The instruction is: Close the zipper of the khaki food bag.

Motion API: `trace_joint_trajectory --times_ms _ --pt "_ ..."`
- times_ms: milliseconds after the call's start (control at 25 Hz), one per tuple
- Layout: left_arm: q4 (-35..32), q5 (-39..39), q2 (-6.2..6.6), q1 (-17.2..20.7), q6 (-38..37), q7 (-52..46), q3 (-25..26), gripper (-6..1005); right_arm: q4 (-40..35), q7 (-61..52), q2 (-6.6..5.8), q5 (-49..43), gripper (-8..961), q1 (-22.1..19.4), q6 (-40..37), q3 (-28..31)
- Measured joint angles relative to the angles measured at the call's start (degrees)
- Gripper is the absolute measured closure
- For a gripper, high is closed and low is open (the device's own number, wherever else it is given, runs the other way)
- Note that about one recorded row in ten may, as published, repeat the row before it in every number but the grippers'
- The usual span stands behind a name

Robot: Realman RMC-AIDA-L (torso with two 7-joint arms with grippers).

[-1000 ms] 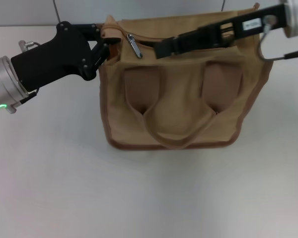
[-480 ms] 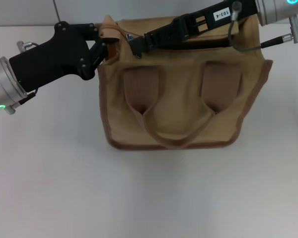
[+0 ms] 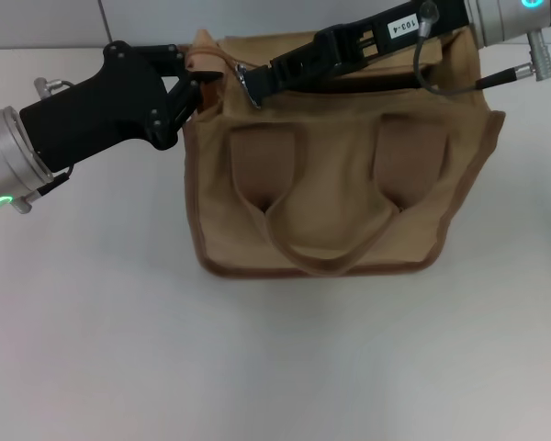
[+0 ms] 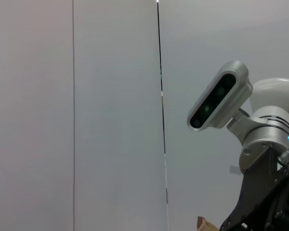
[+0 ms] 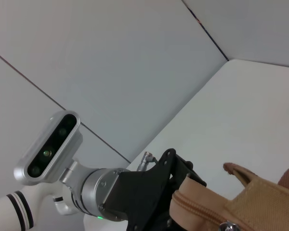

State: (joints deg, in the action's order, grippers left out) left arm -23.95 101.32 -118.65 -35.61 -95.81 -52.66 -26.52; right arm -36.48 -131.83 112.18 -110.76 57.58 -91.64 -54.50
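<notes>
Boxy tan canvas food bag (image 3: 335, 175) with darker brown trim and two wide brownish strap handles (image 3: 326, 197) — stands on the pale white tabletop (image 3: 257, 358), toward the far side and just right of centre in the head view, handles hanging down its near face.

Khaki-taped zipper (image 3: 257, 78) along the bag's top edge; its small silver metal pull tab (image 3: 249, 81) sits near the bag's left end. In the right wrist view the zipper tape (image 5: 202, 204) runs as a ribbed tan ridge, with a bit of silver metal (image 5: 228, 226) at the picture's lower edge.

Left gripper (image 3: 195, 81), black, on a silver-cuffed arm coming in from the left — clenched on the bag's upper left corner, pinching the tan fabric flap there. The right wrist view shows the same black gripper (image 5: 171, 190) against the bag's end.

Right gripper (image 3: 255, 83), long and black with a white label — reaches from the upper right across the bag's top, fingertips closing on the silver pull tab.

Grey panelled wall (image 4: 86, 115) behind.
</notes>
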Motion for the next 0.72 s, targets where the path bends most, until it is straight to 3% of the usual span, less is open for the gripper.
trace_joint_trajectory --times_ms 720 --pt "2.8 -2.9 -0.08 -2.5 -0.8 -0.2 -0.5 967 -1.2 -1.1 1.23 -0.1 663 0.2 2.8 -2.6"
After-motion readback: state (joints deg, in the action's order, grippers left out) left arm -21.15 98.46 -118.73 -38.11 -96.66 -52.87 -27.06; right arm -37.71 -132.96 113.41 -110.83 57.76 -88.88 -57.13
